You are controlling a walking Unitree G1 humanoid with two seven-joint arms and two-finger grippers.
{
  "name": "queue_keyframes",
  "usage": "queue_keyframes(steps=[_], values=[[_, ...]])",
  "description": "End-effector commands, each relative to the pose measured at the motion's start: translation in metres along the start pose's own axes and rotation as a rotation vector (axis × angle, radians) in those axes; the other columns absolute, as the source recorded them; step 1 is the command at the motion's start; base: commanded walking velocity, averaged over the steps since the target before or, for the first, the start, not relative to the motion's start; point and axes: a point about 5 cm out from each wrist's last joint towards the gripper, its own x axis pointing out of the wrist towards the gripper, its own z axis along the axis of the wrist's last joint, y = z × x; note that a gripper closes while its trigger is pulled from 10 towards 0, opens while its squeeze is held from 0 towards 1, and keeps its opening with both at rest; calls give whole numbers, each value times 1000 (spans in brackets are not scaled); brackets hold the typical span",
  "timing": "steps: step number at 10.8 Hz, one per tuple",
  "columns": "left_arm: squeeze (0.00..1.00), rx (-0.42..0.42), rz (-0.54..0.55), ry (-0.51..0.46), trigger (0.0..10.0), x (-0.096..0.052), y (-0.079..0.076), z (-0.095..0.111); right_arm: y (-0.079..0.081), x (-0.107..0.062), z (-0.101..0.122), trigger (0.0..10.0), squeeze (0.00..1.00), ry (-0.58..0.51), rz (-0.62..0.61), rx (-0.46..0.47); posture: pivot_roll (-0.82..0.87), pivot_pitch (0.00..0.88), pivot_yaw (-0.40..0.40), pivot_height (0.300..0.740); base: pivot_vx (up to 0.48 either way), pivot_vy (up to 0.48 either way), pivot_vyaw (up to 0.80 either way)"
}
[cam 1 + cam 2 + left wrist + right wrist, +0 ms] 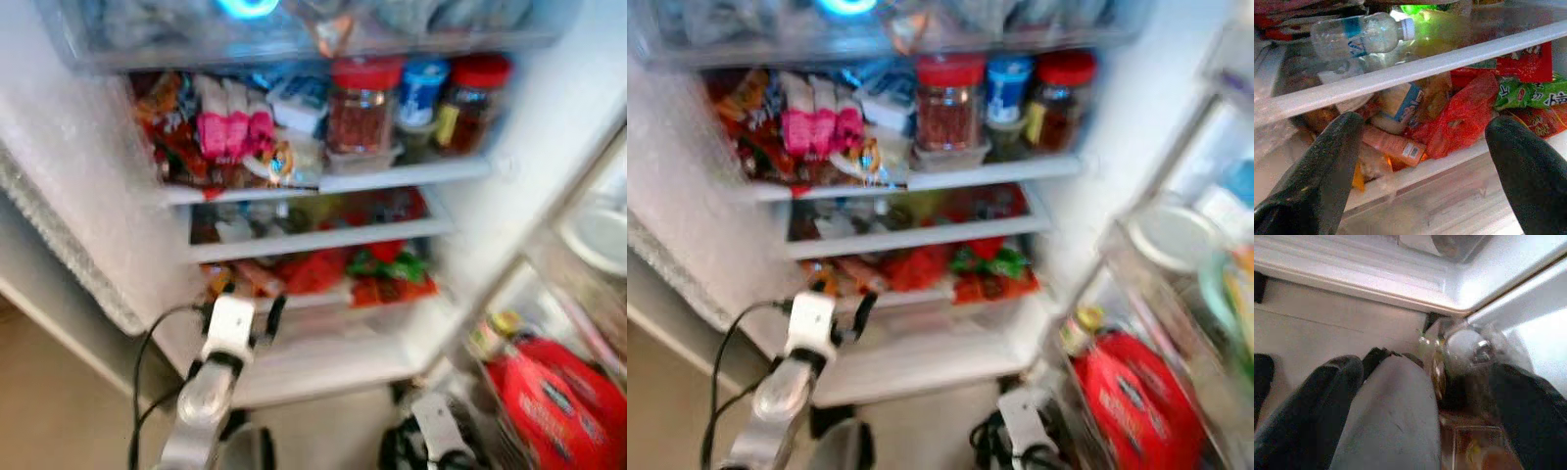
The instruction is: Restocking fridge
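Observation:
The fridge stands open, its shelves (323,238) packed with food. My left gripper (242,311) is open at the front of the lowest shelf, nothing between its fingers (1327,161). Just past them lie a red plastic bag (1459,117), an orange tube (1393,144) and green packets (1533,93). A clear water bottle (1359,34) lies on its side on the shelf above. My right gripper (436,431) hangs low by the fridge's base, open and holding nothing, with its fingers (1327,401) towards the door rack.
The upper shelf carries red-lidded jars (362,103), a blue-lidded jar (423,88) and pink packets (233,127). The open door at right holds a big red packet (554,401) and a white lid (1171,235). A black cable (147,362) loops beside my left arm.

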Motion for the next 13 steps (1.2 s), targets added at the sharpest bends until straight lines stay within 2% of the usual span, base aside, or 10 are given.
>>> queue_keyframes(steps=[1, 3, 5, 6, 7, 8, 9, 10, 12, 13], values=[[0, 3, 4, 18, 10000, -2, 0, -3, 4, -14, -47, 10000, 0, 188, 21, -12, 28, 112, -6, 623, -281, 0, 0], [0, -6, 38, 59, 10000, -6, 6, -12, 3, -13, -47, 10000, 0, 187, 22, -12, 29, 112, -6, 623, -272, 0, 0], [0, 9, 77, 158, 10000, -19, 16, -34, 4, -13, -47, 10000, 0, 188, 23, -13, 32, 112, -7, 623, -268, 0, 0], [0, 11, 102, 217, 10000, -24, 22, -46, 4, -13, -47, 10000, 0, 187, 23, -13, 33, 112, -8, 623, 0, 0, 0], [0, 0, 142, 335, 10000, -34, 30, -65, 4, -13, -46, 10000, 0, 184, 24, -14, 35, 112, -9, 623, 0, 0, 0], [0, -10, 153, 412, 10000, -41, 33, -77, 4, -13, -45, 10000, 0, 183, 25, -15, 36, 111, -13, 623, 0, 0, 0], [0, 12, 155, 586, 10000, -59, 40, -103, 5, -12, -42, 10000, 0, 171, 27, -18, 44, 108, -15, 623, 0, 0, 0], [0, 1, 182, 711, 10000, -79, 45, -121, 5, -11, -41, 10000, 0, 166, 28, -19, 43, 103, -14, 623, 0, 0, 0], [0, 0, 185, 821, 10000, -102, 42, -137, 4, -11, -40, 10000, 0, 162, 29, -22, 41, 99, -15, 623, 0, 420, 0], [0, -10, 193, 835, 10000, -105, 40, -139, 5, -11, -40, 10000, 0, 160, 32, -24, 48, 91, -19, 623, 0, 360, 0]])
